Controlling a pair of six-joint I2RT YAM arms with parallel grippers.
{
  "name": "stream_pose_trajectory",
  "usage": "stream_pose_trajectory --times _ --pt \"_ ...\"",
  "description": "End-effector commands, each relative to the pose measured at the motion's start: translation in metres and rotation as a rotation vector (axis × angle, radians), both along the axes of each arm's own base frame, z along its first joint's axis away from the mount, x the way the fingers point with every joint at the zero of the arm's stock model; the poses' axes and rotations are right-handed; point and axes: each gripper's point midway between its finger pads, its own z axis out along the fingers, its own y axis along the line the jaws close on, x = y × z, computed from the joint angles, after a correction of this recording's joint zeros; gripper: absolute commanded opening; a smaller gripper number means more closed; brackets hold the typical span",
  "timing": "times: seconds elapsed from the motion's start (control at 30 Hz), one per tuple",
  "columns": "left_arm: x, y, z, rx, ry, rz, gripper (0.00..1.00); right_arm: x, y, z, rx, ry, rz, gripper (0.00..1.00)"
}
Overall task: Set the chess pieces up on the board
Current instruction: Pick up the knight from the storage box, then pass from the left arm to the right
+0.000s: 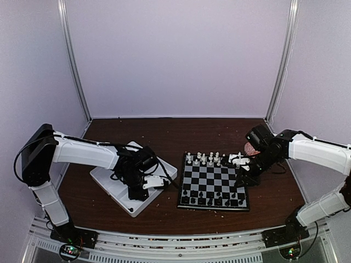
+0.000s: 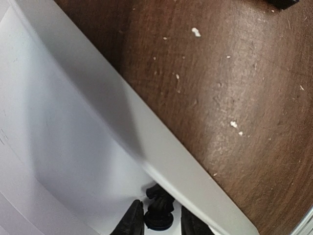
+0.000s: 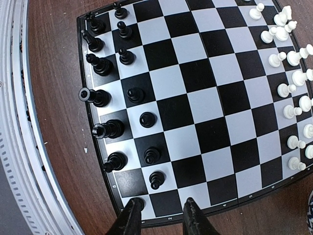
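Note:
In the left wrist view a black chess piece (image 2: 159,208) sits in the white tray (image 2: 73,122), tucked against its rim. My left gripper (image 2: 160,216) straddles it, open, with a thin gap on each side. The board (image 3: 205,112) carries two rows of black chess pieces (image 3: 105,98) along its near edge. One black square (image 3: 129,181) in the outer row is bare. My right gripper (image 3: 161,208) hovers open over the board's corner with nothing between its fingers. A dark round shape lies by its left fingertip (image 3: 134,208); I cannot tell what it is.
White pieces (image 3: 293,88) crowd the board's far edge, some of them bunched together. In the top view the tray (image 1: 118,189) lies left of the board (image 1: 214,181) on the brown table. A reddish object (image 1: 251,149) sits beyond the board's far right corner.

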Motion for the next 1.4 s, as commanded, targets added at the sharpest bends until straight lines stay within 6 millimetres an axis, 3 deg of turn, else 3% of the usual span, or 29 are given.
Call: stream_pose_trajectory --times 0.0,0.13,0.3,0.57,0.7,0.83,0.97,1.17,1.37 --pt "0.001 0.002 -0.004 0.026 -0.008 -0.004 0.24 0.001 0.001 0.000 0.012 0.000 -0.002 0.31" --pt "0.008 0.014 -0.005 0.092 -0.054 0.032 0.18 0.003 0.002 0.001 0.015 -0.003 -0.006 0.31" --pt "0.023 0.026 0.014 0.098 -0.167 0.107 0.14 0.016 0.004 0.018 0.017 -0.057 -0.026 0.31" --pt "0.040 -0.003 0.071 -0.165 -0.275 0.213 0.12 0.034 0.041 0.072 0.180 -0.002 -0.057 0.33" --pt "0.051 -0.023 0.110 -0.318 -0.333 0.259 0.12 0.042 0.064 0.084 0.251 0.124 -0.083 0.34" --pt "0.058 -0.053 0.158 -0.541 -0.396 0.292 0.12 0.042 0.094 0.079 0.329 0.375 -0.097 0.36" --pt "0.055 -0.085 0.190 -0.700 -0.430 0.288 0.12 0.034 0.120 0.082 0.402 0.636 -0.083 0.31" --pt "0.045 -0.124 0.192 -0.713 -0.413 0.235 0.13 0.026 0.140 0.085 0.434 0.697 -0.067 0.34" --pt "0.039 -0.144 0.187 -0.720 -0.396 0.211 0.13 0.026 0.144 0.080 0.448 0.727 -0.100 0.36"
